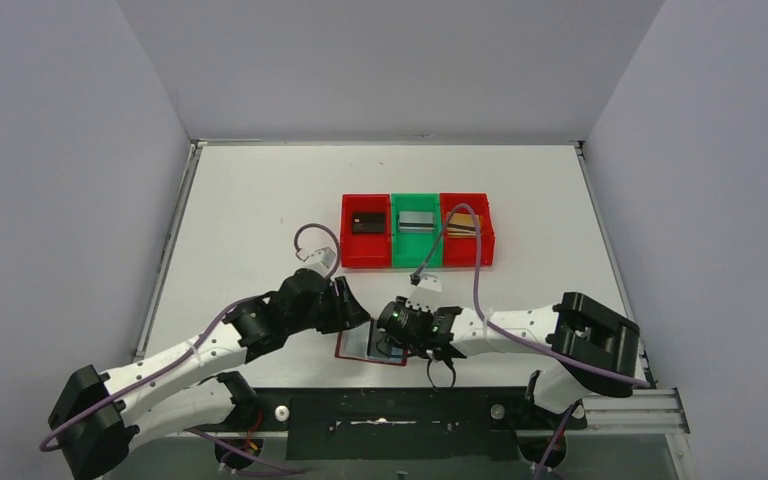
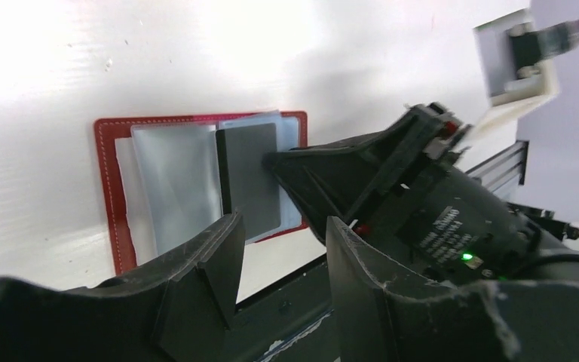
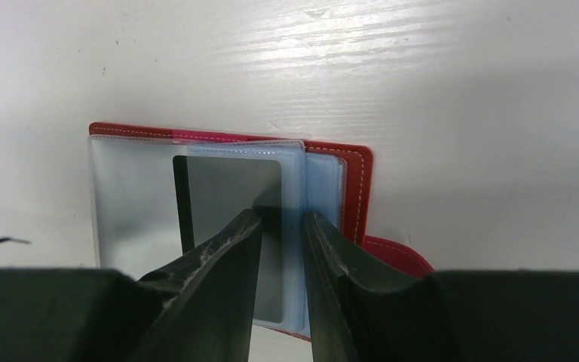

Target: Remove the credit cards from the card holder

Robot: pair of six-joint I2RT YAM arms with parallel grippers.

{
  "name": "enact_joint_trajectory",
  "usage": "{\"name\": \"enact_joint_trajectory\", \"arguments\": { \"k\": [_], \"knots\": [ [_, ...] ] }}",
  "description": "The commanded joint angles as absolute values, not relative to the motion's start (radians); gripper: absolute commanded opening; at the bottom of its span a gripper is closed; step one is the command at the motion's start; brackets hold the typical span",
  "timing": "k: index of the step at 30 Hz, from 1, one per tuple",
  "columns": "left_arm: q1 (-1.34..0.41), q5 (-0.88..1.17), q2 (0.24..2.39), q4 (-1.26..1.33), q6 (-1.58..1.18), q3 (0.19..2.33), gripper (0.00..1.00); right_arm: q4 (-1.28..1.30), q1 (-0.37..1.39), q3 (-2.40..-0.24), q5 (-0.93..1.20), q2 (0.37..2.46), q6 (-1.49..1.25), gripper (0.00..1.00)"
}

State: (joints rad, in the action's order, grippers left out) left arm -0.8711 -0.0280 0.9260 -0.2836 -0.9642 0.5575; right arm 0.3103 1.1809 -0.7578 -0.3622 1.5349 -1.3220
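A white surface point(image 1: 260, 200) carries three open bins touching in a row toward its far side: left red bin point(image 1: 365, 258), green bin point(image 1: 416, 254), right red bin point(image 1: 460, 256). Grey walls point(image 1: 60, 150) enclose it.

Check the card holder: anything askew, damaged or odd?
No damage or spill shows. One oddity: in the open card holder, a dark card lies in one clear sleeve with its edge sticking out. It seems partway out, directly under the right gripper. The sleeves are also fanned unevenly.
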Motion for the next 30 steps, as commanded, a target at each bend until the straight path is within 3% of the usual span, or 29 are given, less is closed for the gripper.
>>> {"name": "enact_joint_trajectory", "arguments": {
  "k": [1,10,19,22,26,30],
  "knots": [
    [-0.876,0.082,1.023,-0.15,-0.957,0.531,0.43,0.301,1.194,-0.66,-0.377,1.459,-1.369,0.3],
    [-0.881,0.115,1.14,0.031,-1.029,0.404,0.42,0.013,1.147,-0.462,-0.276,1.283,-1.378,0.46],
    [-0.882,0.113,1.143,0.017,-1.025,0.386,0.42,0.123,1.147,-0.493,-0.374,1.188,-1.392,0.63],
    [-0.883,0.115,1.135,0.033,-1.04,0.361,0.42,0.094,1.151,-0.486,-0.385,1.185,-1.379,0.75],
    [-0.882,0.11,1.116,0.028,-1.046,0.338,0.42,0.106,1.141,-0.479,-0.342,1.178,-1.398,0.77],
    [-0.885,0.115,1.107,0.029,-1.05,0.317,0.42,0.07,1.151,-0.462,-0.361,1.148,-1.383,0.71]
  ]
}}
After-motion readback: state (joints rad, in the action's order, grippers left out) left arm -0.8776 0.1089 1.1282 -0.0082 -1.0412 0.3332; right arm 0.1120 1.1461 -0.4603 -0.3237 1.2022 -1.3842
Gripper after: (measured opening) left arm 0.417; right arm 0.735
